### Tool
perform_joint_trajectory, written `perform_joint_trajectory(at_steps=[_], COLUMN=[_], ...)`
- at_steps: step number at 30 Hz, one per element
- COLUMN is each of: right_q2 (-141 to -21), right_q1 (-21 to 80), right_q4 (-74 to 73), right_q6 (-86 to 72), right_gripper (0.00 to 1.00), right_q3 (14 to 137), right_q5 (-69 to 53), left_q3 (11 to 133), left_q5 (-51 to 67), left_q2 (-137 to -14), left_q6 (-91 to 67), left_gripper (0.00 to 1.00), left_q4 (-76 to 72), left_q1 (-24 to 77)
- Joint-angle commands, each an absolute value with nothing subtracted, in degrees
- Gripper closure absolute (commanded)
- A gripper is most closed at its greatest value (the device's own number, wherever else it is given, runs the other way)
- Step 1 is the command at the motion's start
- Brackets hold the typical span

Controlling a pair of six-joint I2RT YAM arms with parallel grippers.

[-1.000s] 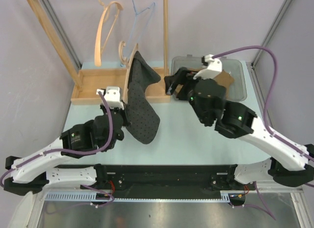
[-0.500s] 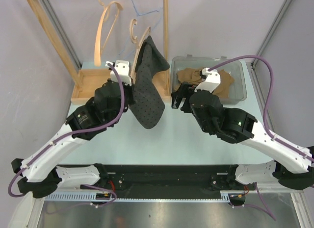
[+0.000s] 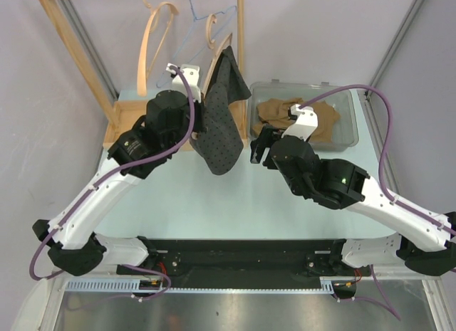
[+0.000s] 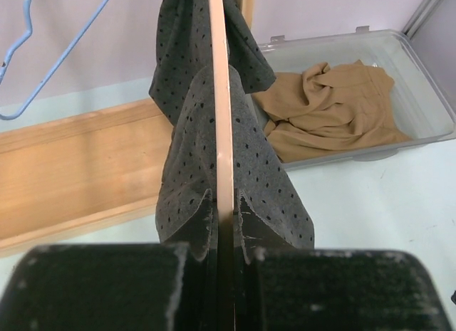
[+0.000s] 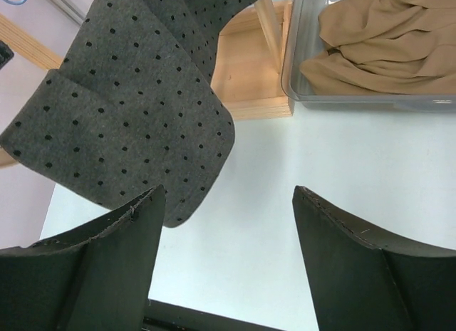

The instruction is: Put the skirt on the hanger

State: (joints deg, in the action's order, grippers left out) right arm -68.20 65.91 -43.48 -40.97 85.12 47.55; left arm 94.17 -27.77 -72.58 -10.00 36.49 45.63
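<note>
The dark grey fabric skirt with small black dots is hanging folded over a pale wooden hanger, one half falling on each side of the thin wooden edge. Its lower end is dangling above the pale blue table, just in front of the wooden rack. The left gripper is pinching the hanger between its black fingers, with skirt cloth caught at both sides. It is holding the hanger raised beside the rack's right post; whether the hook is touching the top rail cannot be told. A second curved wooden hanger and a thin blue wire hanger are hanging on the rack. The right gripper is hovering over the table with its fingers spread wide, holding nothing, near the skirt's lower edge. Behind it, a clear plastic bin is holding a crumpled tan garment.
</note>
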Motion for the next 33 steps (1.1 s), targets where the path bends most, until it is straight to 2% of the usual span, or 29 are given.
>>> perform_joint_trajectory(at_steps=[1, 13, 23, 33], right_q2=[-66.8, -66.8, -67.5, -67.85], right_q1=[65.74, 65.48, 65.3, 65.22], right_q4=[-43.86, -44.65, -45.26, -46.23], right_q6=[-42.89, -44.03, -44.47, -45.7], right_gripper=[0.24, 0.24, 0.24, 0.24], right_q3=[84.73, 83.76, 83.58, 83.41], right_q5=[48.96, 48.69, 48.69, 48.69], left_q3=[102.02, 121.36, 126.74, 132.8], left_q5=[-22.68, -14.6, -3.17, -3.43], left_q2=[-73.65, -86.03, -93.77, -100.8], left_q6=[-9.32, -4.66, -7.55, -11.16], left_gripper=[1.0, 1.0, 1.0, 1.0], left_q4=[30.32, 35.94, 34.46, 34.36], left_q1=[41.59, 32.08, 28.92, 28.04])
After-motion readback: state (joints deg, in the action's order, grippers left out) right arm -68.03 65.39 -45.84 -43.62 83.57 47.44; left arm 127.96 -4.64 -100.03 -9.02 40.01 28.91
